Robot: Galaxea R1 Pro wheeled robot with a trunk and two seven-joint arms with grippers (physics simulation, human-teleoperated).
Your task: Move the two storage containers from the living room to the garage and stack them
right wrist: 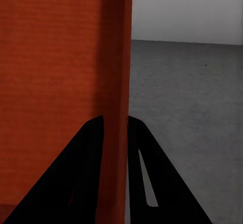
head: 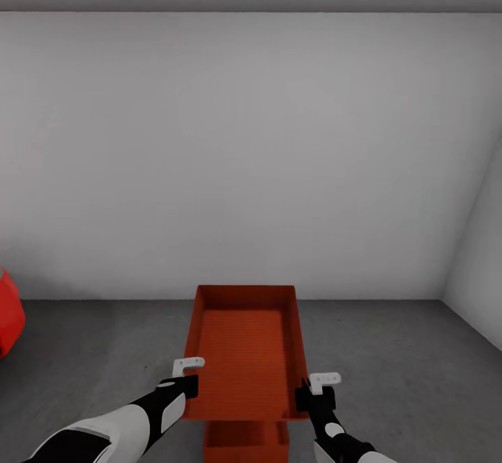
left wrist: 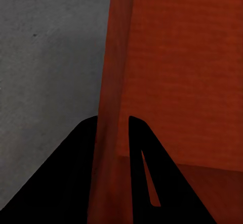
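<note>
Orange-red plastic sits pinched in both my hands: my left gripper [head: 187,376] clamps the upper container [head: 246,351] by its left wall, my right gripper [head: 314,390] by its right wall. It hangs above the second container [head: 245,443], near me on the concrete floor [head: 404,365]. Beyond stands the pale wall [head: 251,156], a red car [head: 10,322] at far left.
</note>
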